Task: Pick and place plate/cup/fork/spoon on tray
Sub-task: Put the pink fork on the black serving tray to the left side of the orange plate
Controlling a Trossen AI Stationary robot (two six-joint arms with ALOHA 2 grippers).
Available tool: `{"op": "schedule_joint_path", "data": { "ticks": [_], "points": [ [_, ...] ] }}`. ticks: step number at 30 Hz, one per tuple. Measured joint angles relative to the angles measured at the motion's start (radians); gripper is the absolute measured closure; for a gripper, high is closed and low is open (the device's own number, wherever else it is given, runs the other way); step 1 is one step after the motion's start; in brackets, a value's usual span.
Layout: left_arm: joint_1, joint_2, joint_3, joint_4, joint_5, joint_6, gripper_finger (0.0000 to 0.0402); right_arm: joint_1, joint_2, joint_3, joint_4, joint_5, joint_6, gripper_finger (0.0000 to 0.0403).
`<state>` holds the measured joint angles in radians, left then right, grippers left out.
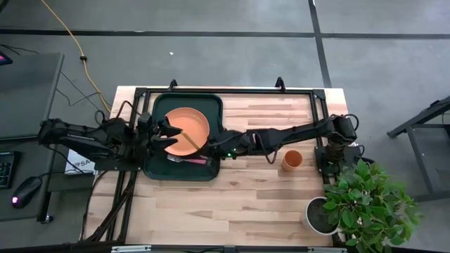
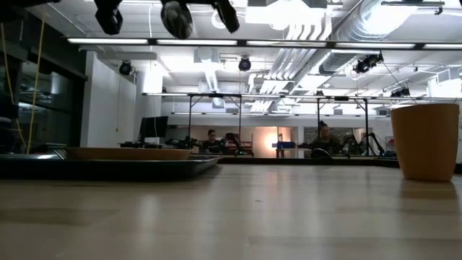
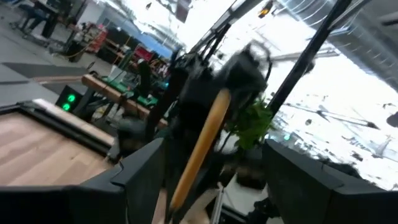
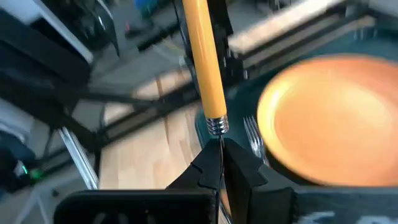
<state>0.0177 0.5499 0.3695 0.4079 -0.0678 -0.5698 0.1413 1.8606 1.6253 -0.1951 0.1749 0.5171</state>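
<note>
right gripper (image 4: 221, 163) pinches spoon (image 4: 204, 62) | left gripper (image 3: 205, 180) open, seemingly around handle | over plate (image 1: 187, 127)

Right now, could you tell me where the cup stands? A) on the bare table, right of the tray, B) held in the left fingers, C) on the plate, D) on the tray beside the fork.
A: the cup stands alone on the wood, right of the tray, by the right arm.

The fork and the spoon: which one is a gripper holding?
The spoon, orange-handled, pinched at its metal neck by the right gripper. The pink-handled fork lies free on the tray.
</note>
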Motion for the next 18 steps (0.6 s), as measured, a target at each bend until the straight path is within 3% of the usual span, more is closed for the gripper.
{"op": "schedule_joint_path", "data": {
  "ticks": [8, 18],
  "points": [
    [0.000, 0.079, 0.000, 0.066, -0.038, 0.002, 0.0152, -0.009, 0.002, 0.014, -0.016, 0.002, 0.018, 0.0403],
    [-0.023, 0.192, 0.000, 0.186, -0.121, 0.165, 0.0183, -0.020, 0.008, 0.014, -0.053, 0.013, 0.069, 0.0403]
  ]
}}
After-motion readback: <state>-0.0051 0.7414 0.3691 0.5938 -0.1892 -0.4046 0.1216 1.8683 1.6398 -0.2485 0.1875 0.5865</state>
